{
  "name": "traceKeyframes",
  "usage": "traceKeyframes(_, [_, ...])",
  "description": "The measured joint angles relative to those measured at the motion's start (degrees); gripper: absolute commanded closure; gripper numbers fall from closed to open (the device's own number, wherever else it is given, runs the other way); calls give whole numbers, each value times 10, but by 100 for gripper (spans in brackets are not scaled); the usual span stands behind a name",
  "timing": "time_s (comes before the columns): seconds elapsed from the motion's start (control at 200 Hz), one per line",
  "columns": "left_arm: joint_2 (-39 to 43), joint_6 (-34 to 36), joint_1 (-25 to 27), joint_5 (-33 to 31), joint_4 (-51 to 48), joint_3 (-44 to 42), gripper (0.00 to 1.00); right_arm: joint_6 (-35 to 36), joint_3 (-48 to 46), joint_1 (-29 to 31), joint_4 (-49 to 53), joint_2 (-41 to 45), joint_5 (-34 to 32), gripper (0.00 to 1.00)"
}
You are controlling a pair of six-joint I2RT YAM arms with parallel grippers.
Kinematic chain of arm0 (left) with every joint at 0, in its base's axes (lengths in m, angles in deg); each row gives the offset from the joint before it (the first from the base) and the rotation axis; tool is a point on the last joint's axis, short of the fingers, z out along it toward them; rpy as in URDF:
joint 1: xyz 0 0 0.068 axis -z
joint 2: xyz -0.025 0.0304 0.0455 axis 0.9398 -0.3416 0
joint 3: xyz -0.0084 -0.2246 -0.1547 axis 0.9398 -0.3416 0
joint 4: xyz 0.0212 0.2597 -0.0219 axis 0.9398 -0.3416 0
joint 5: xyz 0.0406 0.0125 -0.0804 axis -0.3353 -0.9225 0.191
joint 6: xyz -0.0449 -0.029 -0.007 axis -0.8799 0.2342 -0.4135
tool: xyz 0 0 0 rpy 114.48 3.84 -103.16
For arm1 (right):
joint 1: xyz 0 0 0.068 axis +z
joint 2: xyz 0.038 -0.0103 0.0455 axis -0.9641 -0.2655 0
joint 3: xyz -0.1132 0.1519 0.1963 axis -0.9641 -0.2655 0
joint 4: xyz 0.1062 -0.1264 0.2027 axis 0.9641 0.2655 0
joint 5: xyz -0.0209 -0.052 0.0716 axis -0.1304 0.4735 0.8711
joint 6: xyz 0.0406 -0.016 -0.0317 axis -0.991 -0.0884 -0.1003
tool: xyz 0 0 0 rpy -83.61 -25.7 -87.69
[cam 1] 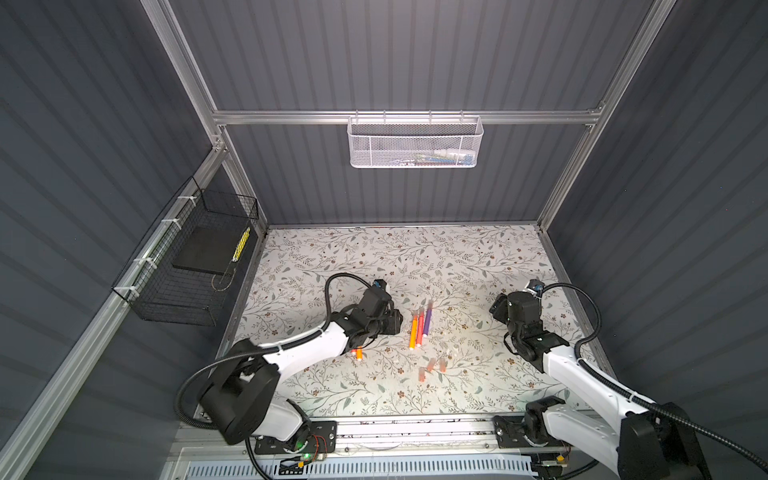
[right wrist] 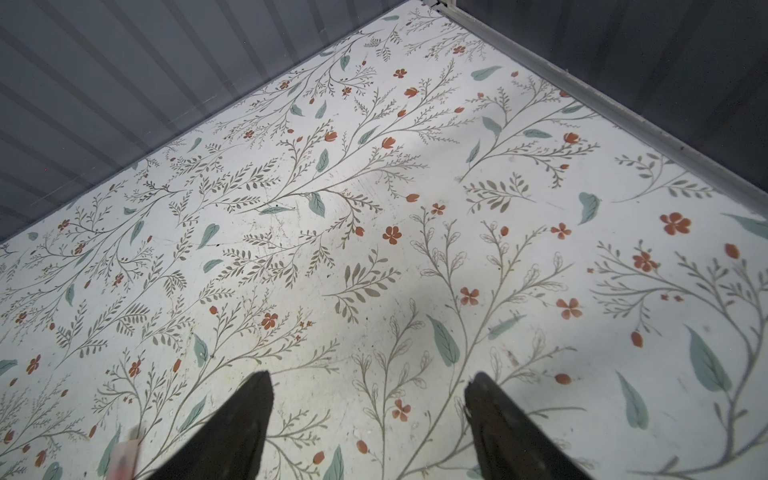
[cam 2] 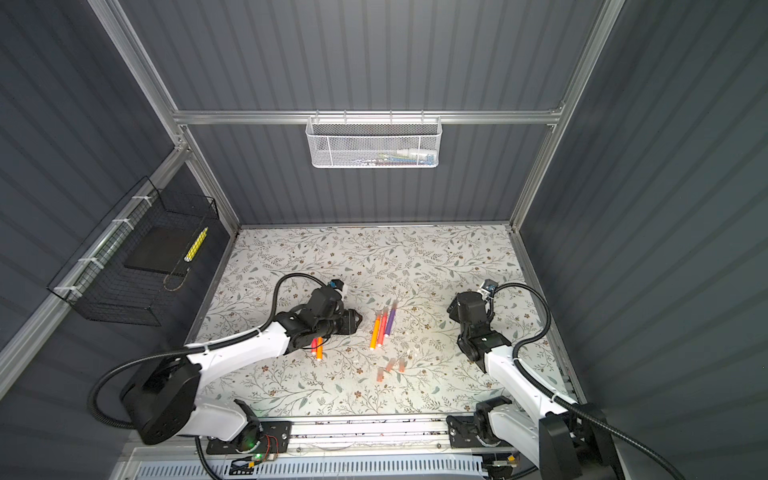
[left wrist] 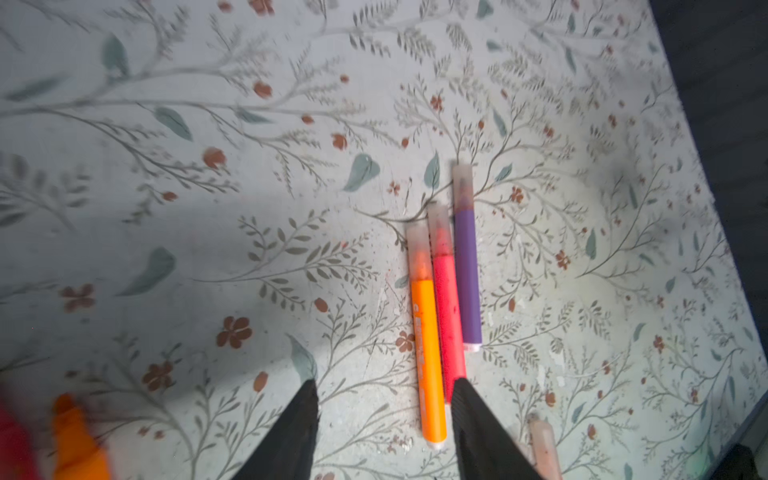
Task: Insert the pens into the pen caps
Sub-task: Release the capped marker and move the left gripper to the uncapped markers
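slim smooth pens (left wrist: 449, 316) side by side; stubby translucent caps (cam 1: 432, 364) nearby.

White-shelled, black-jointed left arm (cam 1: 307, 347) and matching right arm (cam 1: 582, 386); black ribbed cable conduit (cam 1: 345, 274) loops off each. Fingers (left wrist: 291, 436): black tapered wedges.

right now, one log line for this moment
left gripper open, empty | right gripper open, empty | three pens capped, side by side | two pens by left arm | loose caps nearby
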Motion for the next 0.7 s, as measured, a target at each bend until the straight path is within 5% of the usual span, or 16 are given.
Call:
traceKeyframes(0.265, [130,-7,-3,-140,-71,-70,44,0,0,0,0,1,3,23])
traceKeyframes(0.7, [71,-24,-24,-179,-116,-86,50,0,0,0,0,13,5,22])
